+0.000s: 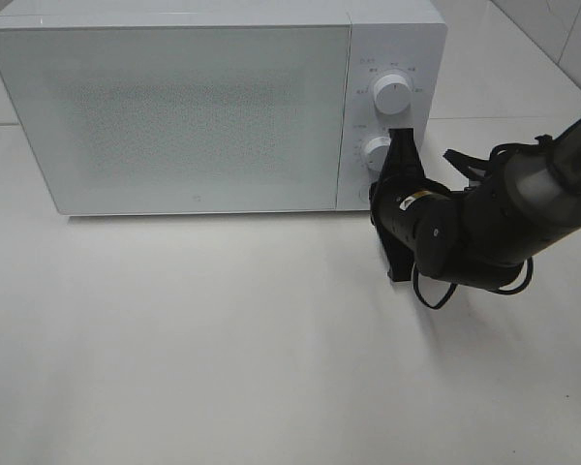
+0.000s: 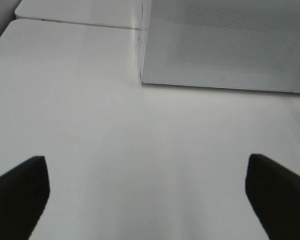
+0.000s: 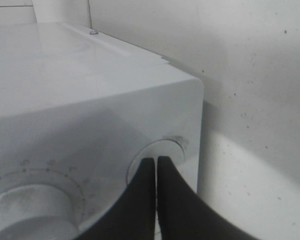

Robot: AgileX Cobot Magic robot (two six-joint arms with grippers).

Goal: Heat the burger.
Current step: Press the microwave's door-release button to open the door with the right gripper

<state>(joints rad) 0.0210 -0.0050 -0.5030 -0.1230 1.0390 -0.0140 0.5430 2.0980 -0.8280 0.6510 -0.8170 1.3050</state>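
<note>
Reaching: right pincer (image 3: 156, 161), clenched and empty, tips at a round button (image 3: 171, 147) beside a dial (image 3: 30, 212) on the microwave (image 1: 174, 107).
Left pincer (image 2: 146, 164): released, hanging over bare surface (image 1: 223, 349).
Burger: not in view; door (image 1: 165, 58) shut, so it may be inside.
Progress: probably late. Loading looks done, and starting the heat remains.

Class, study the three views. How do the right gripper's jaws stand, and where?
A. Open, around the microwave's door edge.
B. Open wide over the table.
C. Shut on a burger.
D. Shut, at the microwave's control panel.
D: the right gripper has its jaws pressed together, tips at the control panel of the microwave, beside a dial.
</note>
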